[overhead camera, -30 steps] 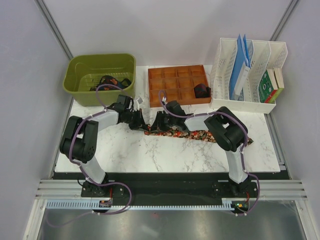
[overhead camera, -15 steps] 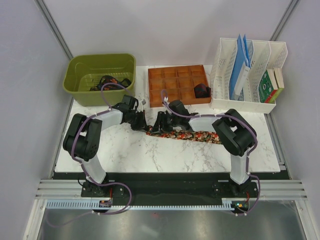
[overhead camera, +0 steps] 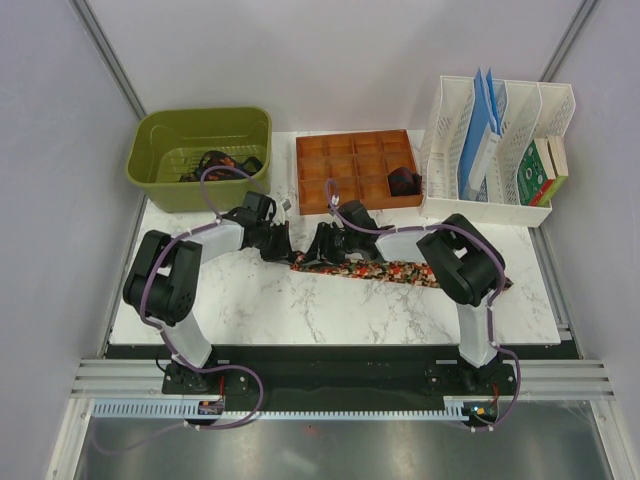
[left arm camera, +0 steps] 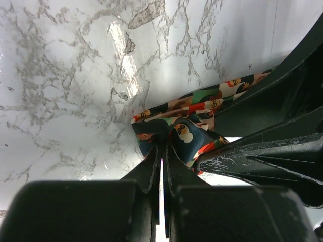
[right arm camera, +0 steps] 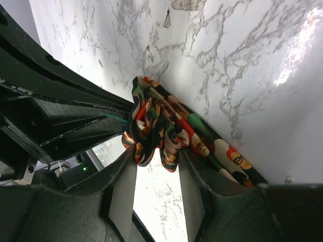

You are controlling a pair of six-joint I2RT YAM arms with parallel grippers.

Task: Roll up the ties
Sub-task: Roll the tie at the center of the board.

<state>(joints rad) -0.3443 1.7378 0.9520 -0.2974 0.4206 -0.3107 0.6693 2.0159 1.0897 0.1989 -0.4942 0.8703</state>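
The speckled red, green and orange tie [overhead camera: 400, 272] lies flat across the marble table [overhead camera: 250, 300], its left end bunched into a small roll [right arm camera: 156, 123]. My left gripper [overhead camera: 287, 251] is shut on the tie's folded end [left arm camera: 181, 133], its jaws nearly touching [left arm camera: 162, 147]. My right gripper [overhead camera: 314, 251] faces it from the right, and its jaws [right arm camera: 156, 154] stand part open around the bunched roll. The two grippers' fingers almost meet over the roll. A dark rolled tie [overhead camera: 403, 182] sits in the wooden tray, and more dark ties [overhead camera: 222, 163] lie in the green bin.
A green bin [overhead camera: 160, 135] stands at the back left. A wooden compartment tray [overhead camera: 345, 160] is at the back middle. A white file rack [overhead camera: 495, 150] with folders and boxes is at the back right. The right arm's elbow [overhead camera: 462, 262] hangs over the tie's right part.
The right arm's elbow has swung slightly, covering and then uncovering the tie's right end. Both grippers stay at the tie's left end, hardly moved.
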